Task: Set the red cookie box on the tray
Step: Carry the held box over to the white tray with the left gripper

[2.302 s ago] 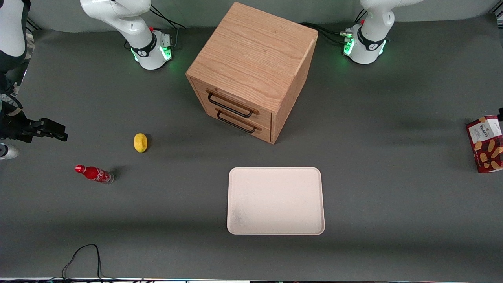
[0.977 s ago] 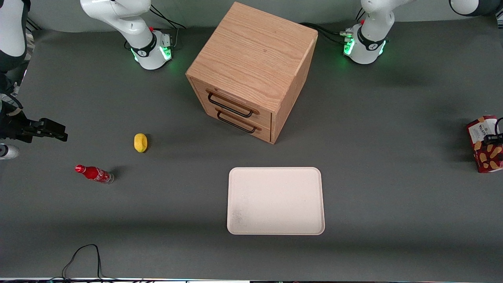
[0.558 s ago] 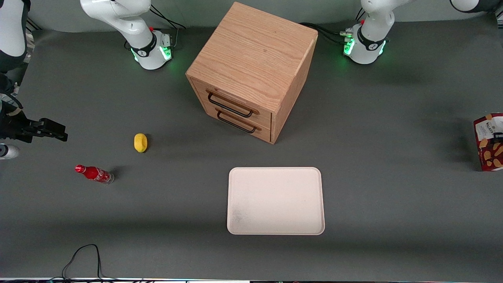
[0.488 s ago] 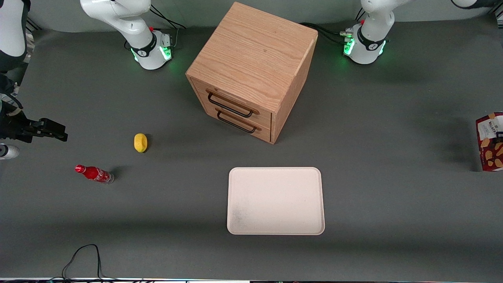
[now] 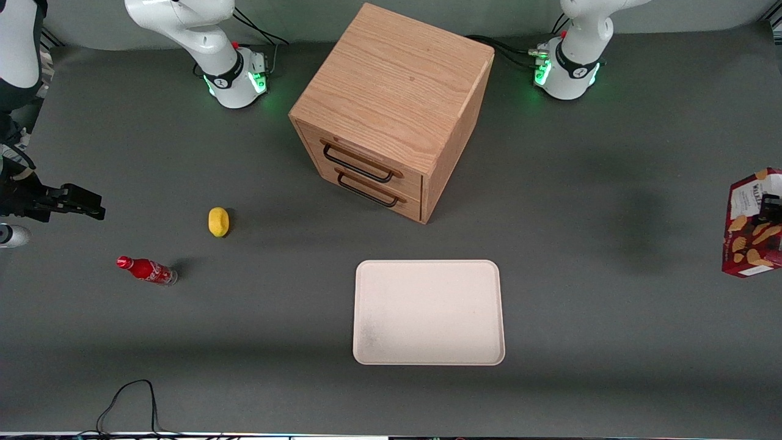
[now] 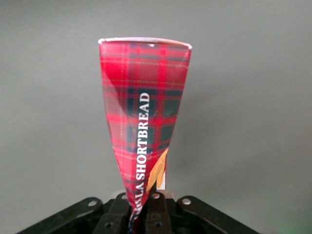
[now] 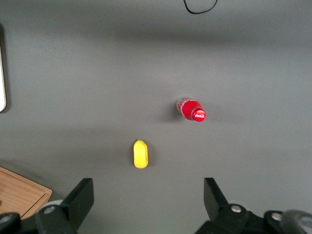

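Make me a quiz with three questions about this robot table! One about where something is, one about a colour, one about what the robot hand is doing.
1. Where is the red cookie box?
A. on the tray
B. in the end effector
C. in a drawer

2. What colour is the small rounded thing near the soda bottle?
A. yellow
B. blue
C. green

3. What is on the tray?
A. the box
B. the bottle
C. nothing

Answers: 1 B, the end effector pinches its edge; 2 A, it shows yellow; 3 C, its surface is bare.
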`<move>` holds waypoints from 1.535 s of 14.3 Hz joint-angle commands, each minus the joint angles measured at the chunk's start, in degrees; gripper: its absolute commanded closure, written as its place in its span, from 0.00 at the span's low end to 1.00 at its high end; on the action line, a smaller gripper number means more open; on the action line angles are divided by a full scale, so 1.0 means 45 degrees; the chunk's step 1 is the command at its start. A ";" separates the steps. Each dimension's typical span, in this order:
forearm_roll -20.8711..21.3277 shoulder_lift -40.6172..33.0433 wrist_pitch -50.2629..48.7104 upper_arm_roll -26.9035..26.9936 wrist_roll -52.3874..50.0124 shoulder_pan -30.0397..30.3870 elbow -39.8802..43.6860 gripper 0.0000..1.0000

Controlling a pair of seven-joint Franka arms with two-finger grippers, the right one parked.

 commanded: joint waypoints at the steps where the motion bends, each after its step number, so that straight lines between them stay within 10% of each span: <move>1: 0.0259 0.0111 -0.2255 -0.0426 -0.2634 -0.1304 0.1999 1.00; 9: 0.0181 0.2857 -0.2145 -0.2283 -1.1718 -0.5229 0.5396 1.00; 22: 0.0884 0.7922 0.3987 -0.1933 -1.2702 -0.7304 0.6028 1.00</move>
